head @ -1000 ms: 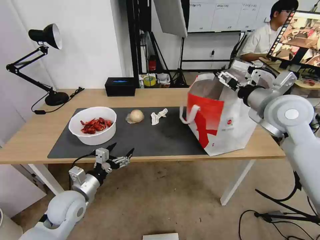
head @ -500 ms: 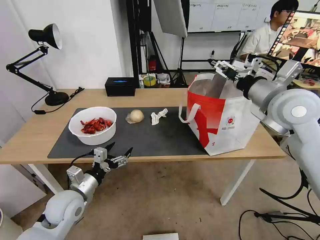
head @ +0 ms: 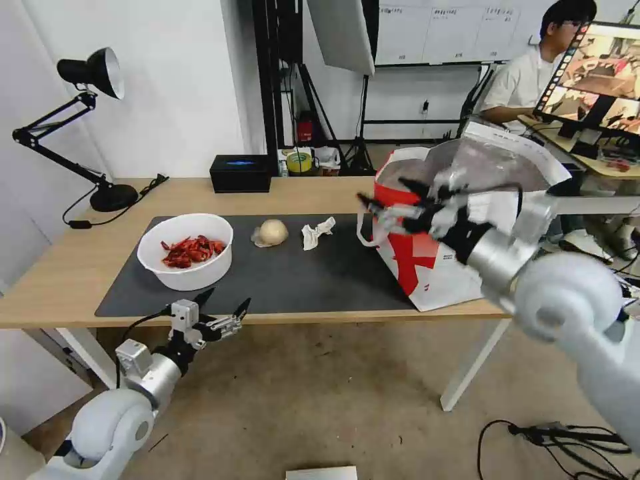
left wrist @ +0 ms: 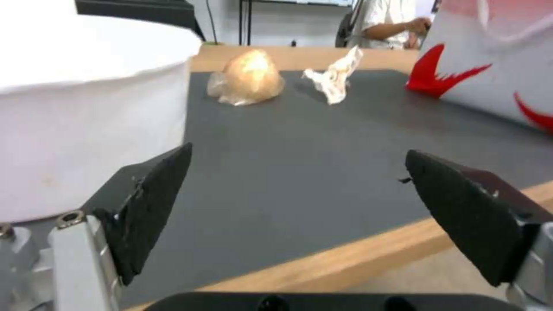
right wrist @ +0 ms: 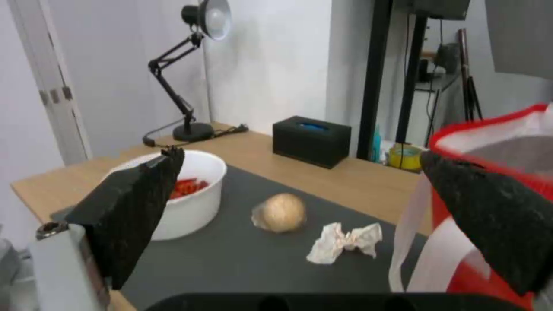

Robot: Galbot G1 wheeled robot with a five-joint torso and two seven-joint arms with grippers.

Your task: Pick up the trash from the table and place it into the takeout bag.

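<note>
On the dark mat point(head: 320, 280) of the table point(head: 67, 273) lie the trash items: a white bowl of red shells point(head: 185, 250), a beige bun point(head: 272, 232) and a crumpled tissue point(head: 317, 233). The takeout bag point(head: 460, 253) stands open at the mat's right end. My right gripper point(head: 387, 199) hangs open and holds nothing, in front of the bag's red panel, right of the tissue. Its wrist view looks over the tissue point(right wrist: 345, 242), bun point(right wrist: 281, 211) and bowl point(right wrist: 196, 203). At the table's front edge, near the bowl point(left wrist: 81, 108), my left gripper point(head: 225, 301) is open and holds nothing.
A black tissue box point(head: 240, 172) sits at the table's far edge. A black desk lamp point(head: 93, 73) with its cable stands at the far left corner. The bun and the tissue lie between the bowl and the bag. Cables and stands are on the floor at right.
My right arm swung from above the bag's mouth down and left, to in front of its red panel. My left gripper moved slightly back and left. The trash items stayed put.
</note>
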